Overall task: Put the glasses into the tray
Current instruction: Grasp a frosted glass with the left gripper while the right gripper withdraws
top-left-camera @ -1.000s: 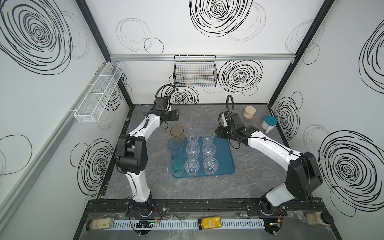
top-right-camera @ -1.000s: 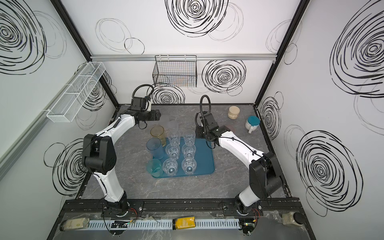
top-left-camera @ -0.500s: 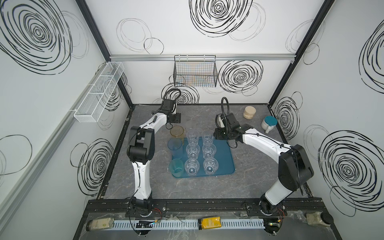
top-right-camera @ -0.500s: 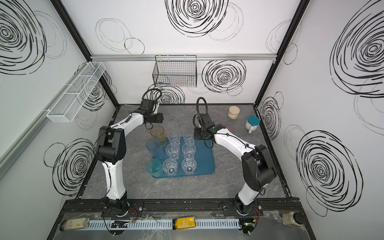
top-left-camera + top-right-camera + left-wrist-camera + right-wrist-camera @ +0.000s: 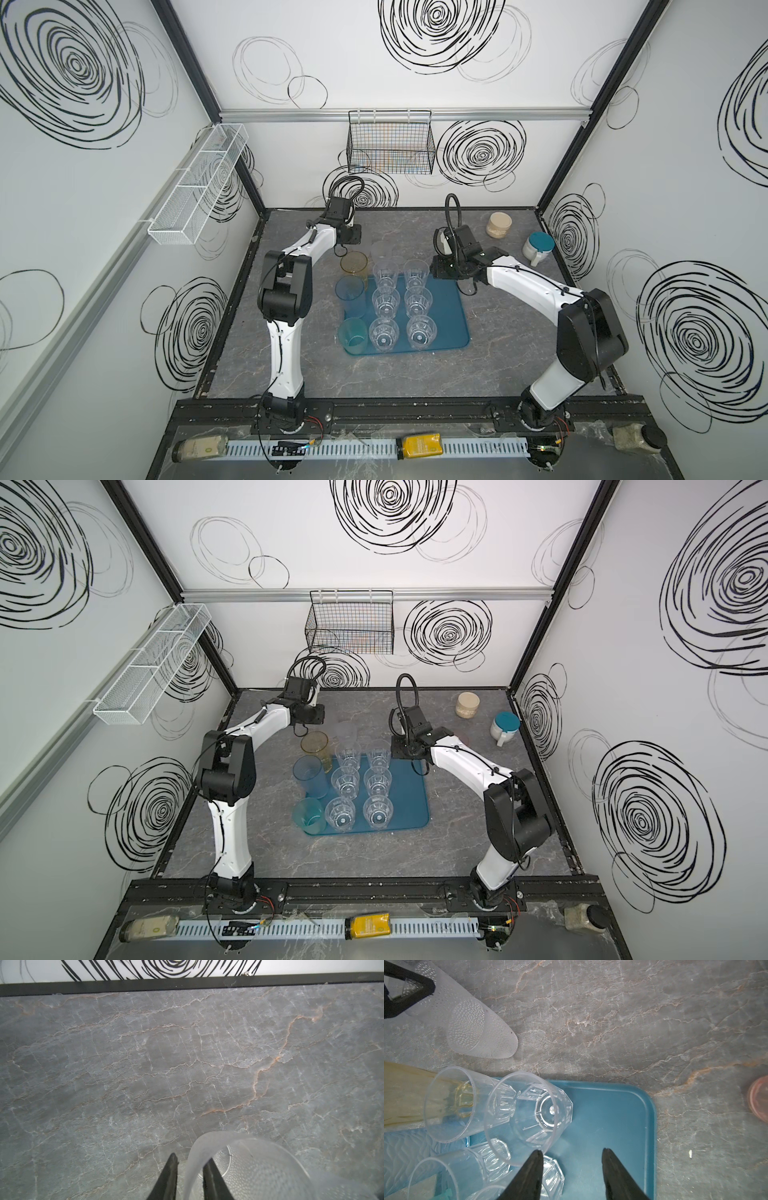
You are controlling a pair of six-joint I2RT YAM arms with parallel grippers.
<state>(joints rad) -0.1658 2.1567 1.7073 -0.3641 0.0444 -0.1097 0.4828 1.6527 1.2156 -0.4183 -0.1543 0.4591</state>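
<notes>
Six clear faceted tumblers [image 5: 384,302] stand in two rows on the teal-blue tray [image 5: 451,320]. A teal tumbler [image 5: 352,334] sits at the tray's front-left corner and a blue tumbler [image 5: 351,293] along its left edge. An amber tumbler [image 5: 354,264] and a frosted tumbler [image 5: 381,250] stand on the grey tabletop [image 5: 374,386], just off the tray's back-left corner. The left claw [image 5: 191,1158] straddles the frosted tumbler's rim, one finger inside and one outside, nearly together; whether it pinches cannot be told. The right claw [image 5: 572,1150] hangs with fingers apart over the tray's back-right corner, beside a clear tumbler.
</notes>
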